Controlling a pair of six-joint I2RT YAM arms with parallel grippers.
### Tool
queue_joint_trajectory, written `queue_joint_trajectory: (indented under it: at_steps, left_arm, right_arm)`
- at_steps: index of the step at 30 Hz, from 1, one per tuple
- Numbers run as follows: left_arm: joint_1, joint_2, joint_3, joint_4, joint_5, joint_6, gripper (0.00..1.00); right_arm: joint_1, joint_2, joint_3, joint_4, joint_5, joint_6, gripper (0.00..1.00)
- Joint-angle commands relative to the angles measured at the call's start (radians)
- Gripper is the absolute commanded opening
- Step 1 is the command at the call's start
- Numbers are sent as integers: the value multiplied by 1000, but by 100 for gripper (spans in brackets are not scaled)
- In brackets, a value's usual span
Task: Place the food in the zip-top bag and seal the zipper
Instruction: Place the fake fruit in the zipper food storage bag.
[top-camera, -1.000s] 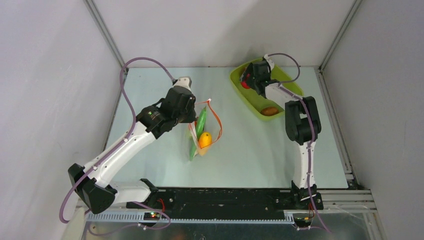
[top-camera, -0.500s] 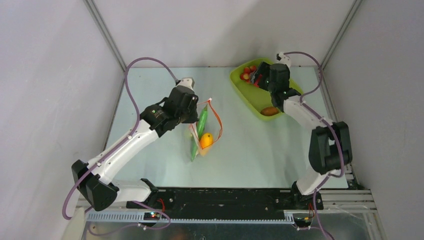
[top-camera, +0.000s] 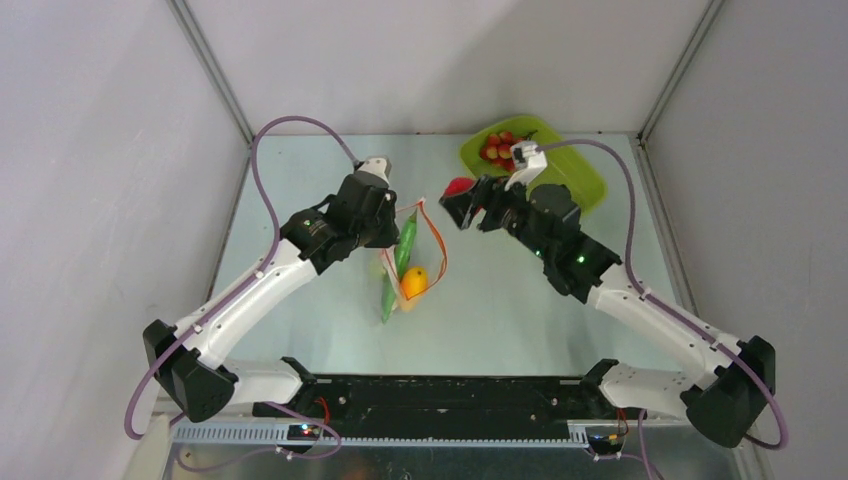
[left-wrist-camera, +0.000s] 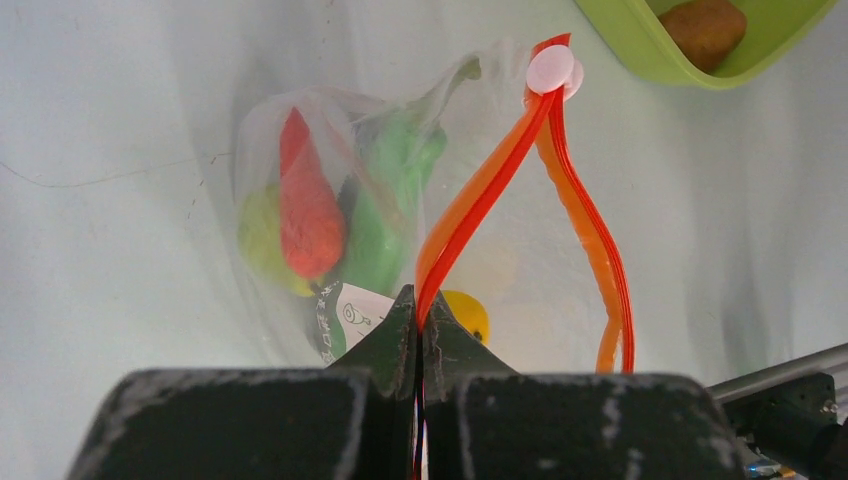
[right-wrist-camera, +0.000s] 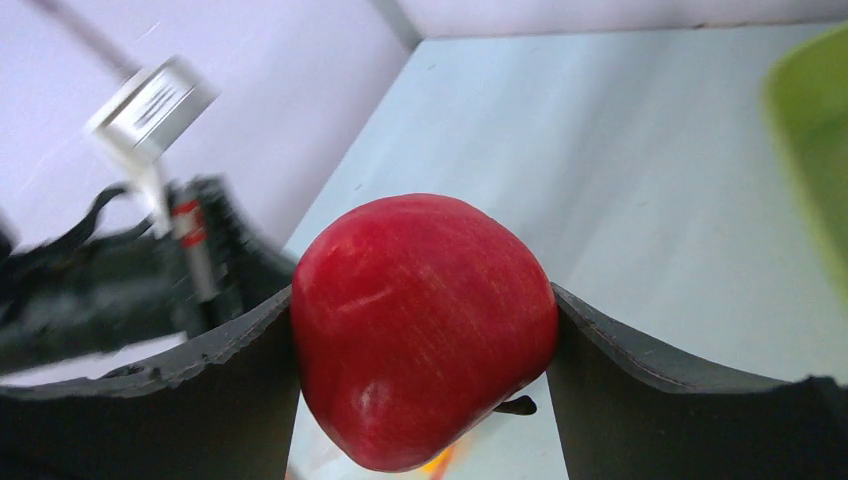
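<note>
My left tool (left-wrist-camera: 418, 305) stayed clamped shut on the zipper (left-wrist-camera: 470, 215), keeping the zip-top bag (left-wrist-camera: 260, 140) open mid-worktop. My right tool (top-camera: 468, 208), gripping the red apple (right-wrist-camera: 425, 325), had swung from the tray (top-camera: 588, 185) to the bag mouth's two o'clock; a drop-in looked next.

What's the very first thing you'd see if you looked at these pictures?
A shiny red apple, squeezed in the right gripper near the table's middle. Beside it, the left gripper pinches the bright orange-red zipper of a clear bag with toy food inside.
</note>
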Motion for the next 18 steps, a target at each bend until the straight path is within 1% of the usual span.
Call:
queue_joint_trajectory:
  at_steps: [1, 4, 6, 10, 15, 18]
  left_arm:
    - [4, -21, 37, 16, 45, -12, 2]
    - [4, -25, 39, 21, 81, -15, 2]
    - [4, -33, 35, 29, 100, -17, 2]
    - [4, -55, 28, 36, 98, -17, 2]
    - [5, -77, 22, 46, 104, -19, 2]
    - [5, -82, 18, 50, 106, -20, 2]
  right_arm:
    - [139, -19, -22, -18, 19, 18, 68]
    - [214, 5, -23, 3, 40, 29, 68]
    - [242, 42, -21, 28, 47, 64, 68]
    - [284, 79, -15, 30, 83, 71, 69]
    - [308, 116, 23, -38, 123, 93, 78]
    - [322, 134, 44, -107, 167, 96, 84]
